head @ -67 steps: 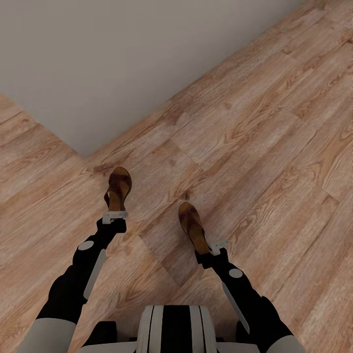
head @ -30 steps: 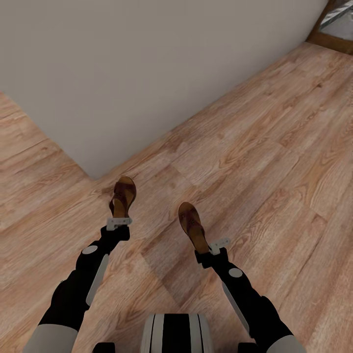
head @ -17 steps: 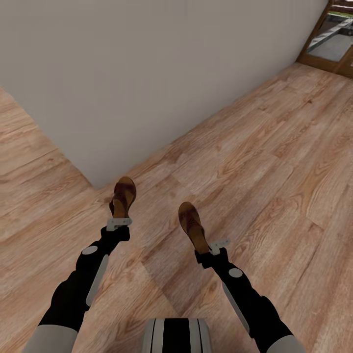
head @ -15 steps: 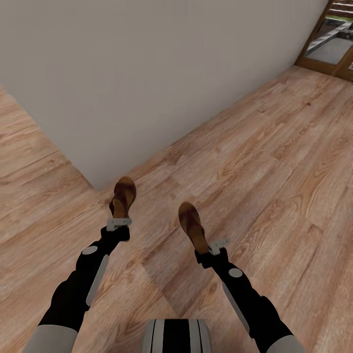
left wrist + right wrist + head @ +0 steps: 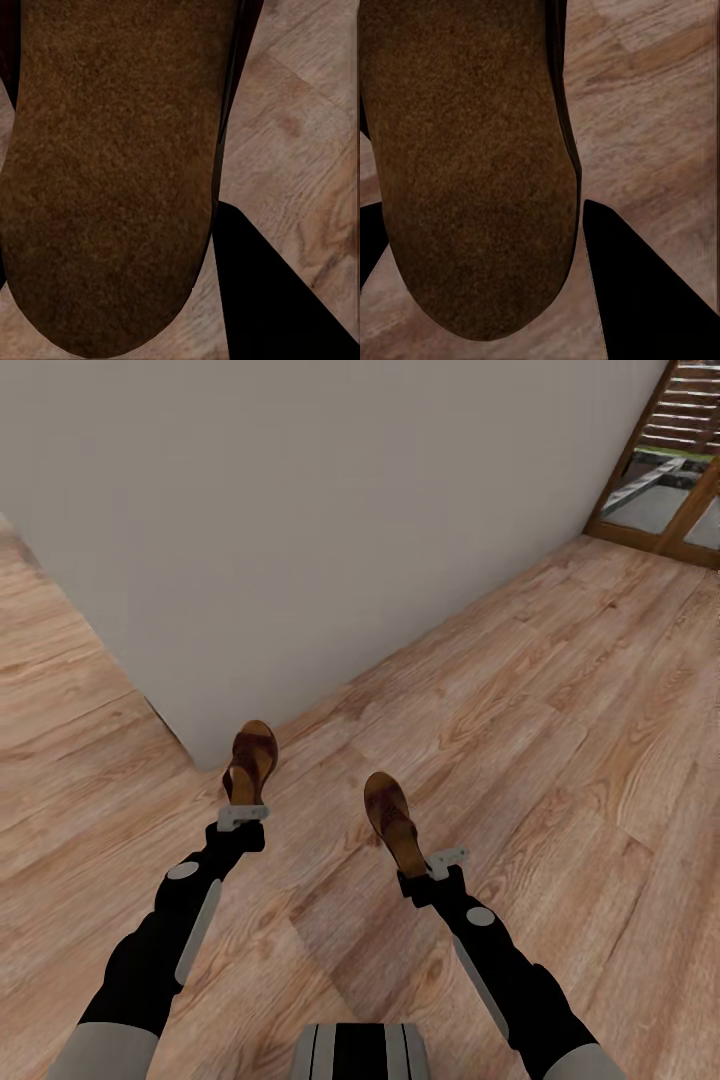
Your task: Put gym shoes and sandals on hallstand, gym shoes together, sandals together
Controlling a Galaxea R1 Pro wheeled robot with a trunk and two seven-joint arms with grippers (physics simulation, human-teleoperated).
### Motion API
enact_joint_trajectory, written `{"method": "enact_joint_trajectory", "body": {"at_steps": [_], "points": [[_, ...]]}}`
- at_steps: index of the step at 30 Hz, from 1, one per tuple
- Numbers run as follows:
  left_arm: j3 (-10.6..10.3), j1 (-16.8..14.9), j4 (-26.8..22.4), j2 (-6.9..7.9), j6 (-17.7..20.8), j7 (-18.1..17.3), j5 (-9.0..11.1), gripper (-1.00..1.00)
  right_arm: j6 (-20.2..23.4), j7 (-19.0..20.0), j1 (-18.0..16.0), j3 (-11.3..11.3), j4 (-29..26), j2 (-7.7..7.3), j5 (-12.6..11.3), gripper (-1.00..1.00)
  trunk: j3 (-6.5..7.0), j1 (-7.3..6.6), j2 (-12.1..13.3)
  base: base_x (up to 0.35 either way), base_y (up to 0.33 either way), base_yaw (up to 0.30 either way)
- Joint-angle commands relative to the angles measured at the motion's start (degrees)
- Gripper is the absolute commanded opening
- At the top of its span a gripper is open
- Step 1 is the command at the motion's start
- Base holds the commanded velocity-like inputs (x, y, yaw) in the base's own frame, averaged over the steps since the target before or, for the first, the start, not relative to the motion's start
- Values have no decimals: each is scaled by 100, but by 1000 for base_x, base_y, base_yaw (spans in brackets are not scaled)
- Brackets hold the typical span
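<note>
Left gripper (image 5: 243, 816) grips a sandal's (image 5: 250, 762) heel (toe forward).

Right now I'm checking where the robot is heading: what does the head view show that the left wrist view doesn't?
Head view alone: the plain grey wall, the wood-framed doorway, both arms, the right gripper with its dark brown leather sandal. Left wrist view alone: the tan-brown insole close up. Both: the left gripper's sandal and wood-grain plank floor.

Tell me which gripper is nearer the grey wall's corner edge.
Left. The left gripper, holding a dark brown leather sandal, sits just below the grey wall's corner edge. The right gripper, holding the other sandal, is farther off.
</note>
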Motion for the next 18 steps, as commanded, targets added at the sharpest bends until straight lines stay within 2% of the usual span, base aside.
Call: {"method": "enact_joint_trajectory", "body": {"at_steps": [1,18], "points": [[-4,-1,-7,4,33,-13,17,-100,34,-6,-1,2,-8,-1,-23,-100,29,-3,0,0,0,0],[-4,-1,-7,4,33,-13,16,-100,34,-6,-1,2,-10,-1,-23,-100,565,-47,23,0,0,0]]}}
